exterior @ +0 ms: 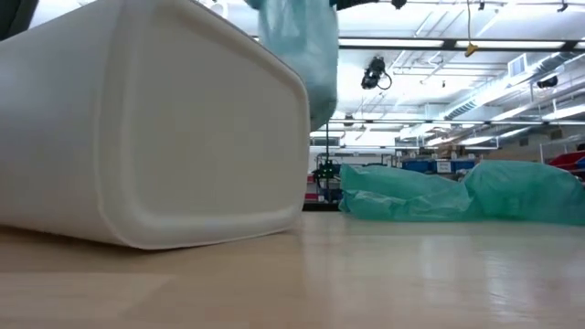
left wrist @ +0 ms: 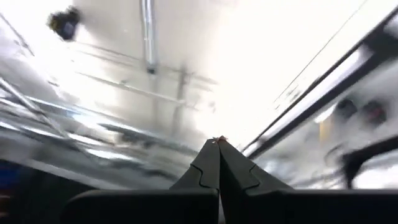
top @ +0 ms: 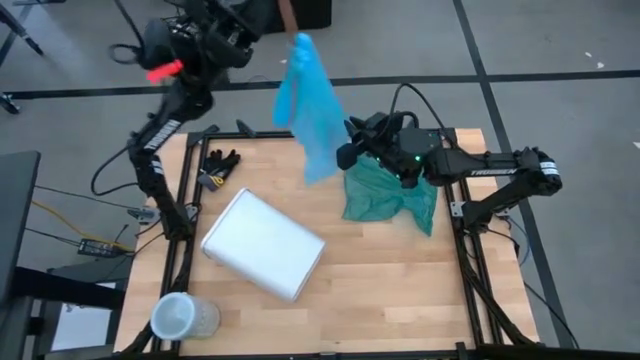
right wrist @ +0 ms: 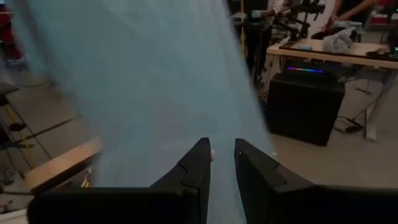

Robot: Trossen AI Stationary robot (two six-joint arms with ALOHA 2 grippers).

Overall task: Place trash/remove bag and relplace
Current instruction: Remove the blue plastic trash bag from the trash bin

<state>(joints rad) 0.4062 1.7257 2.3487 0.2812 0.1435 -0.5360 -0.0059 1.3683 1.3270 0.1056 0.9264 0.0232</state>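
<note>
"TROSSEN" lettering faintly legible on right arm (top: 490, 170); no other writing readable. Bag (top: 308, 110): thin, crinkly, translucent sky-blue film, hanging in air over table's far edge, top corner up by left gripper (left wrist: 218, 142), whose jaws are fully closed, tips together; cannot tell from wrist view if film is pinched. Right gripper (right wrist: 222, 152) just right of bag, jaws a narrow gap apart, blue film right in front, grip not confirmed. Teal-green bag (top: 388, 195) crumpled on table (top: 400, 290), right-far. White bin (top: 262, 243) on its side, smooth plastic, rounded corners, centre-left. Black gloves (top: 218, 166) far-left. Clear round tub (top: 178, 318) near-left.
</note>
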